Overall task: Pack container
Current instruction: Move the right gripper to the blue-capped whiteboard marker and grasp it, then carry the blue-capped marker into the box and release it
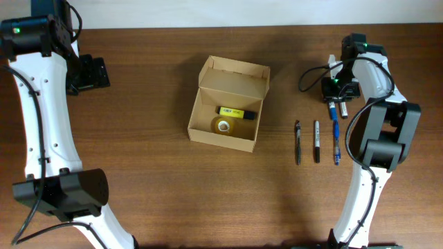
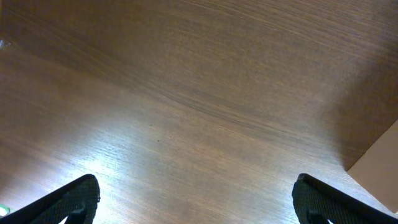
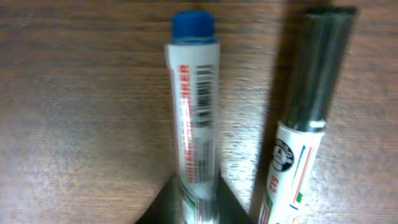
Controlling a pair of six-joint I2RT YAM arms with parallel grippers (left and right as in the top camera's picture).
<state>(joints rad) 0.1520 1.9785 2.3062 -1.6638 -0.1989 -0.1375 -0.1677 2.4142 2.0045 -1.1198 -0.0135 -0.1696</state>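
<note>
— Container (image 1: 225, 131): where does it sit from the fingers?

— Between the two arms and well apart from both pairs. Its flap lid stands open. A yellow highlighter (image 1: 232, 112) and a tape roll (image 1: 222, 125) lie inside. One tan corner of it shows just past the outer tip of the left pair in the left wrist view.

— And the left gripper (image 2: 196, 199)?

— Its fingers (image 2: 74, 199) are spread wide, with nothing between them but the bare wood of the table (image 2: 186, 93).

— What about the right gripper (image 3: 198, 208)?

— Its fingertips (image 3: 163, 210) are pressed against either side of the blue-capped marker (image 3: 194, 112), low on the barrel. The marker lies flat on the wood, its end plug pointing away from the tips.

— Anything close by?

— A black-capped marker (image 3: 305, 112) lies just beside that pinch, nearly parallel, and the fingers do not touch it. A thin black pen (image 1: 297, 142) lies at the left end of the separate row in front.
</note>
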